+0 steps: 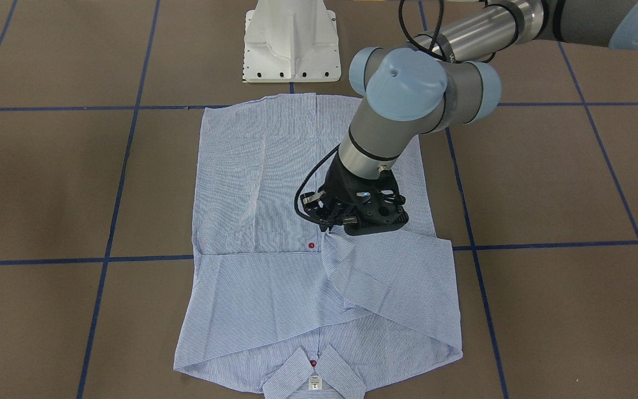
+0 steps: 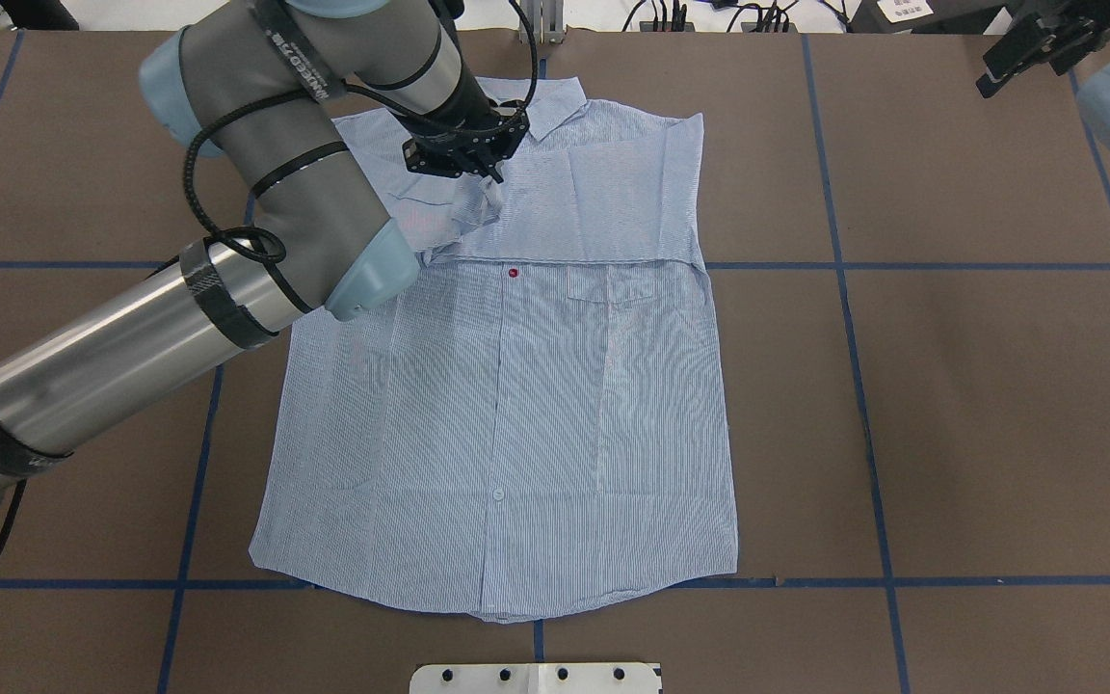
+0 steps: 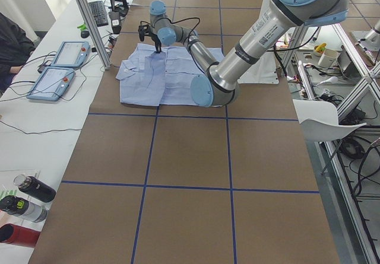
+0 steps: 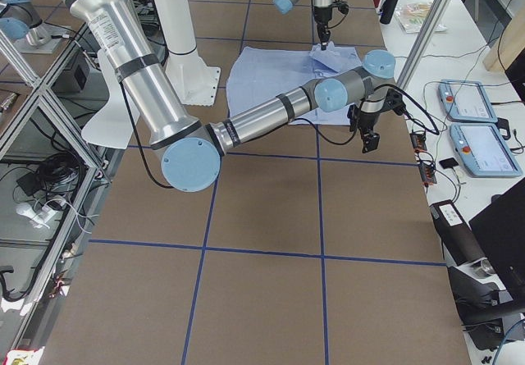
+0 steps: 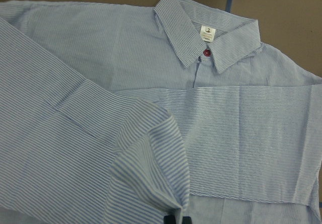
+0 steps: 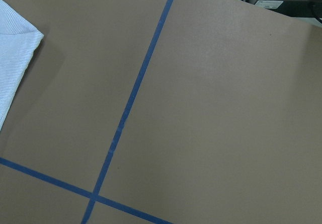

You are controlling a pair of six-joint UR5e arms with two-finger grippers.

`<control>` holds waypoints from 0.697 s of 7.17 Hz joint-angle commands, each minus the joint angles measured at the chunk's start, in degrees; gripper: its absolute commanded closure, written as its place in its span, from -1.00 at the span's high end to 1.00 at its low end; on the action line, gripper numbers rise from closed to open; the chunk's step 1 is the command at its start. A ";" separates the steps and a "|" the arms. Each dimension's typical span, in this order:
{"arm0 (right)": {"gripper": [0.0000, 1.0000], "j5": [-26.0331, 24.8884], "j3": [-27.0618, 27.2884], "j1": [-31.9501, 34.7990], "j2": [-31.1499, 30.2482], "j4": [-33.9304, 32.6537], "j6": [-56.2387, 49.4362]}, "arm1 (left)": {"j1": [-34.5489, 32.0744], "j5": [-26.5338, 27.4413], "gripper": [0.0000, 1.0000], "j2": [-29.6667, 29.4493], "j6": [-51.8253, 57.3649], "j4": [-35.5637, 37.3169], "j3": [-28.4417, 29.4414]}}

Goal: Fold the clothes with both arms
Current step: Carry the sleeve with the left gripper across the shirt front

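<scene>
Well, the shirt [image 2: 516, 434] is spread out flat on the brown table [image 2: 950, 386] right in front of the white pedestal [image 1: 291, 44]. Its hem is nearest the pedestal and its collar [image 1: 291, 374] is at the end farthest from it. The front faces up, with the chest pocket [image 2: 632, 284] and a red button [image 1: 312, 245] showing, and the white neck label [image 5: 208, 32] sits inside the collar.

One sleeve [image 2: 613, 202] lies folded flat across the chest, on the far side of the pocket from the pedestal. The other sleeve [image 1: 396, 277] is lifted at its end, where the left gripper [image 1: 327, 226] hangs over the middle of the shirt. Its fingers are pressed together on a bunch of the striped cloth, and the sleeve drapes down from that pinch onto the shirt.

The right gripper [image 2: 1032, 48] is up in the air, well away from the pedestal. It is off to the side of the shirt near the table's far edge and touches nothing. Its fingers are spread.
</scene>
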 commanded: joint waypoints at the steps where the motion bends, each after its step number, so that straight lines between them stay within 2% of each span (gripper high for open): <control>1: 1.00 0.00 -0.22 0.05 -0.34 0.00 -0.12 | 3.24 2.74 -1.00 -2.39 -3.07 -1.72 3.33; 3: 1.00 0.00 0.04 0.05 -0.61 0.00 0.05 | 7.63 4.67 -1.00 -2.39 -3.60 -5.13 5.70; 5: 1.00 0.09 -0.13 -0.04 -0.52 0.00 0.06 | 10.62 4.68 -1.00 -2.66 -3.60 -12.49 10.60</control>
